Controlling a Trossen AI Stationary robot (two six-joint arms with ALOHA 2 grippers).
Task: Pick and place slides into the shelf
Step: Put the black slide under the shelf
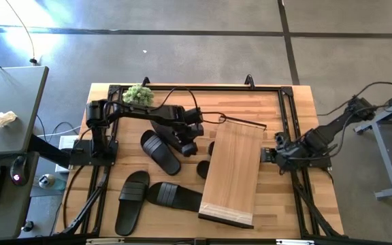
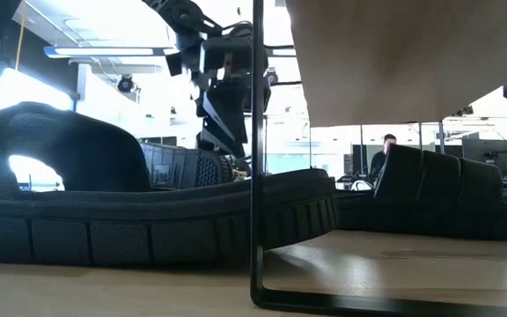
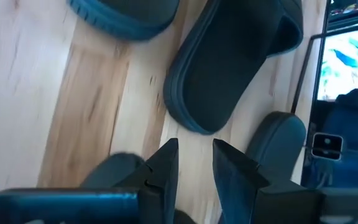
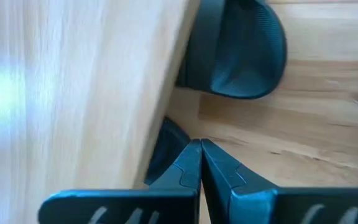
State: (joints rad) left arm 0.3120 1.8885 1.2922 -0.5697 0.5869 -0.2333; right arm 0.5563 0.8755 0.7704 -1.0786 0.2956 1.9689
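Note:
Several black slides lie flat on their soles on the table. One slide (image 1: 160, 151) lies just left of my left gripper (image 1: 186, 141), with two more (image 1: 133, 201) (image 1: 174, 196) nearer the near edge. Another slide (image 1: 203, 169) pokes out from under the shelf (image 1: 233, 170), a light-wood plank on a thin dark frame. My left gripper (image 3: 194, 152) hovers open over bare table, and a slide (image 3: 229, 68) lies ahead of its fingers. My right gripper (image 4: 201, 149) is shut beside the shelf's right edge (image 4: 73, 93), with a slide (image 4: 241, 50) beyond it half under the plank.
A small green plant (image 1: 139, 94) stands at the table's far left. A dark metal frame (image 1: 288, 116) runs along the table's edges. In the low view a slide (image 2: 148, 220) fills the foreground, beside the shelf's leg (image 2: 258, 158). A person (image 2: 384, 158) sits in the room behind.

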